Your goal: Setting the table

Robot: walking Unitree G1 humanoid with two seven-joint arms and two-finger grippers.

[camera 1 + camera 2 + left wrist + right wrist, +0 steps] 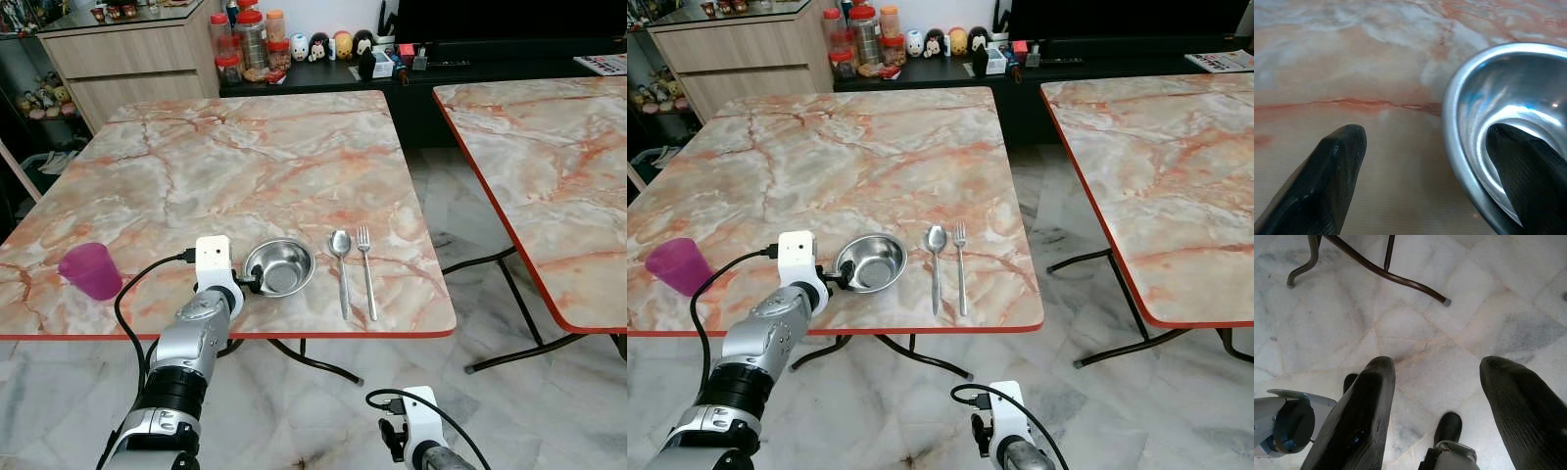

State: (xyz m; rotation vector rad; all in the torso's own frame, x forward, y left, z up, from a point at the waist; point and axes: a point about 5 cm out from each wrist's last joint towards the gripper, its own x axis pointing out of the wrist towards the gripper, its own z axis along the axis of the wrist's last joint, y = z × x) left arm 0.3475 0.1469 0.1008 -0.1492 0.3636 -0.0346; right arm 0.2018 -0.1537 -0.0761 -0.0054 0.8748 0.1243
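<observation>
A steel bowl [280, 266] sits near the front edge of the marble table [245, 166]. A spoon [341, 259] and a fork [365, 269] lie side by side just right of it. Far to the left stands a purple cup [90, 270]. My left gripper [253, 284] is at the bowl's left rim. In the left wrist view it is open [1425, 134], one finger inside the bowl [1508, 122] and the other outside over the tabletop. My right gripper [1437, 364] hangs open low over the floor, holding nothing.
A second marble table [549, 166] stands to the right across a floor gap. Behind are a wooden cabinet [127, 54] and a black sideboard with jars [250, 39] and figurines. Curved table legs [1381, 271] cross the tiled floor below.
</observation>
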